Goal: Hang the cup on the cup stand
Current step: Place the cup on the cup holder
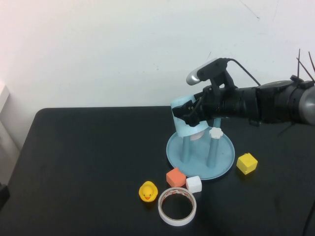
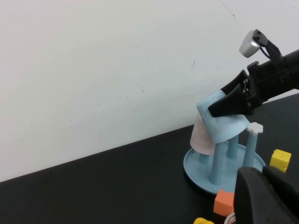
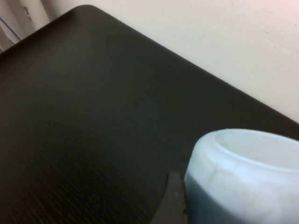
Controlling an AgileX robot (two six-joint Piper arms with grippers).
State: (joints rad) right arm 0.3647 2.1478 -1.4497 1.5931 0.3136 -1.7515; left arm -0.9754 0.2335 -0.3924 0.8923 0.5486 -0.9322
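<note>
My right gripper (image 1: pixel 189 112) is shut on the light blue cup (image 1: pixel 182 120), holding it tilted and mouth-down over the cup stand (image 1: pixel 224 164). From the left wrist, the cup (image 2: pixel 224 122) sits over the top of a blue peg, with black fingers (image 2: pixel 229 103) across its side. A pale pinkish-white cup (image 2: pixel 202 138) hangs on a peg behind it. One peg with a white flower cap (image 1: pixel 216 132) stands free. The right wrist view shows the cup (image 3: pixel 247 177) in its lower right corner with one finger (image 3: pixel 175 200) beside it. My left gripper (image 2: pixel 261 172) is shut and empty, high above the table.
On the black table in front of the stand lie an orange cube (image 1: pixel 175 177), a white cube (image 1: pixel 194 184), a yellow rubber duck (image 1: pixel 148 191) and a tape roll (image 1: pixel 177 205). A yellow cube (image 1: pixel 246 163) sits to the stand's right. A white wall rises behind.
</note>
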